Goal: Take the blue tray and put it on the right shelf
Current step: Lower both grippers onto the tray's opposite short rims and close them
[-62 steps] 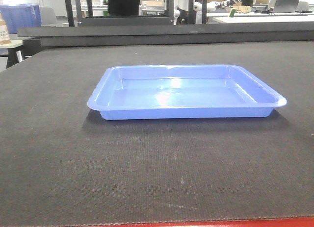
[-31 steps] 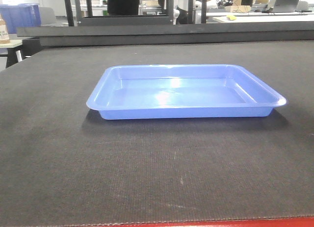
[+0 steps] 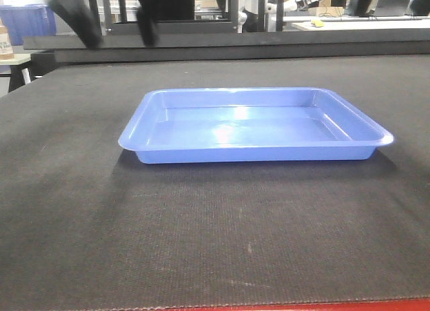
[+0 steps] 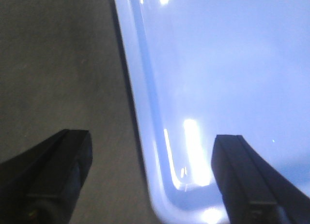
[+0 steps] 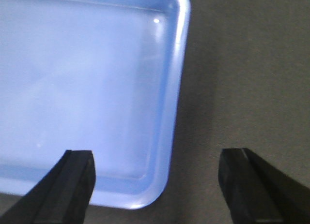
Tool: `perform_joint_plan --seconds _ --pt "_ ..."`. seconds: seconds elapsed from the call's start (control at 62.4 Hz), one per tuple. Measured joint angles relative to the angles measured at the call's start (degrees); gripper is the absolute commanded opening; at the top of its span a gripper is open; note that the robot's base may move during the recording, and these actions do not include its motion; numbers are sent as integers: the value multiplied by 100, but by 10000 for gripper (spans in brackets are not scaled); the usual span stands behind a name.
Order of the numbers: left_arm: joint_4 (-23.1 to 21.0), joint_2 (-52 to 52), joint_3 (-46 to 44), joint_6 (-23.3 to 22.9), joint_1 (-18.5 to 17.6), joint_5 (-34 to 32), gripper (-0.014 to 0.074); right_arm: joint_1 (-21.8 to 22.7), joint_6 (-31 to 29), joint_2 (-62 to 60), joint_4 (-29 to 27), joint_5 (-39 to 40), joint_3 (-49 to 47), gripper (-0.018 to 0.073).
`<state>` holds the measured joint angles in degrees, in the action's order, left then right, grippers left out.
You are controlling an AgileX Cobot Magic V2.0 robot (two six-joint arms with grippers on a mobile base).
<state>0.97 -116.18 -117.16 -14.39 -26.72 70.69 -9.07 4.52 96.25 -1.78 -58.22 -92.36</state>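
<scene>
As I read it, nothing of the job is done yet. The blue tray (image 3: 255,126) sits flat and empty on the dark counter (image 3: 215,230), roughly mid-counter, with nothing gripping it. Both grasps, the lift and the carry to the right shelf are all left to do, and I can't find that shelf in any view.

The front view gives me the whole tray and where it lies. Of the arms it shows only two dark blurred shapes at the far left, which I take for the left fingers (image 3: 80,19), and two more at the top right, which I take for the right ones.

The wrist views show more. The left fingers (image 4: 53,180) are spread wide, one over the counter and the other over the tray's floor, straddling its left lip by a corner. The right fingers (image 5: 247,185) are just as wide, straddling the right lip by its corner. Neither pair seems to touch plastic, and both are still well above the lip.
</scene>
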Motion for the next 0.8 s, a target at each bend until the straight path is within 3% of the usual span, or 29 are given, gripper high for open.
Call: perform_joint_plan --seconds 0.224,0.497,0.801 --pt "-21 -1152 -931 -252 -22 0 416 0 97 869 -1 -13 -325 613" --pt "225 -1273 -1003 -398 -22 14 416 0 97 1641 -142 339 -333 613" --pt "206 -1474 -1003 -577 -22 14 416 0 97 1997 -141 547 -345 613"
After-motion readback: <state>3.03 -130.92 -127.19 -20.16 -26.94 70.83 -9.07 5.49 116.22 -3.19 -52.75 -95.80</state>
